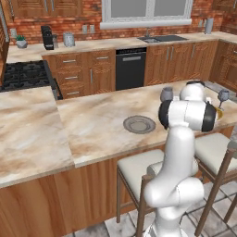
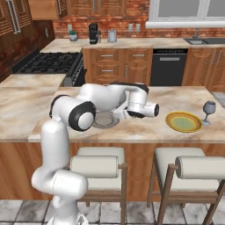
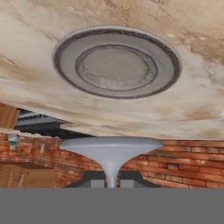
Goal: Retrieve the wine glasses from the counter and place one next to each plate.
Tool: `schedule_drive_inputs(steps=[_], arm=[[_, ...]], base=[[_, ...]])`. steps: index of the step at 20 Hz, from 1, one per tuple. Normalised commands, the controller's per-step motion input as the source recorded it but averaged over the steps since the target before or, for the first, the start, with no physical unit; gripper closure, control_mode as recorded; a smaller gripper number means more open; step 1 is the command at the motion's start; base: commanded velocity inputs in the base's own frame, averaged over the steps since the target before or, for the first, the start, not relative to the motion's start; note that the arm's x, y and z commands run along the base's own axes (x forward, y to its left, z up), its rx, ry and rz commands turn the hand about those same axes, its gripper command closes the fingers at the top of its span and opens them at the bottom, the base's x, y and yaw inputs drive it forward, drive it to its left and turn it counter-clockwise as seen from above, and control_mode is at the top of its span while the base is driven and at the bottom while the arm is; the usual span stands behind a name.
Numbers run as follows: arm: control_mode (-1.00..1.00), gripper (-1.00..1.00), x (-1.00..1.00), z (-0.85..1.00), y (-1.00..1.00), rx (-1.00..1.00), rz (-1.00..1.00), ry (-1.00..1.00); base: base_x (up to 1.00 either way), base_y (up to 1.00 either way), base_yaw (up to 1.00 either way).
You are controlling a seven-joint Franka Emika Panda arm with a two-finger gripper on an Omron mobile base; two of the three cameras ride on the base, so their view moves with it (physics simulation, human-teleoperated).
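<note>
**Glass in hand above the island, grey plate waiting**

Delivery of the second glass is the step in hand, as I judge it. On the right end of the beige marbled island top [image 1: 92, 120], a clear grey-tinted stemmed wine glass [image 2: 209, 107] stands upright just right of the round yellow-olive plate [image 2: 183, 121], so that place looks served. The round grey plate with the ringed rim [image 3: 116, 65] lies further left on the same top, with no glass standing beside it.

The two-finger gripper [image 3: 111, 181] is closed tight on the thin stem of the other stemmed wine glass [image 3: 110, 148]. In the hand view, its round flat foot spreads just beyond the dark finger tips [image 3: 92, 179]. That view is rolled right over: the island top and grey plate sit at its top, and the red brick wall [image 3: 183, 162] at its bottom. From this I judge that the hand is turned and the glass is about upright, though its exact tilt is hard to read. In the right base view the hand hovers over the island just right of the grey plate, between the two plates.

The next move calls for keeping the foot facing down. The glass then has to come down onto bare marble just beside the grey plate, not on its rim. The fingers should part only once the foot sits flat, since a thin stem and small foot would tip easily.
</note>
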Motion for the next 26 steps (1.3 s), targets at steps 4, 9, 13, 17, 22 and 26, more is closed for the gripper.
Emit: schedule_drive_inputs(steps=[4,9,13,17,22,26], arm=[[-1.00,1.00,0.06,-0.21,0.00,0.00,0.14,0.00],[-1.00,1.00,0.00,-0.25,0.00,-0.05,0.10,0.00],[-1.00,1.00,0.00,-0.23,0.00,-0.04,0.07,0.00],[-1.00,1.00,0.00,-0.26,0.05,-0.02,0.03,0.00],[-1.00,1.00,0.00,-0.25,0.06,-0.02,0.03,0.00],[-1.00,1.00,0.00,-0.21,0.02,0.00,0.03,0.00]], base=[[0.00,0.00,0.00],[0.00,0.00,0.00],[0.00,0.00,0.00],[0.00,0.00,0.00],[0.00,0.00,0.00],[0.00,0.00,0.00]])
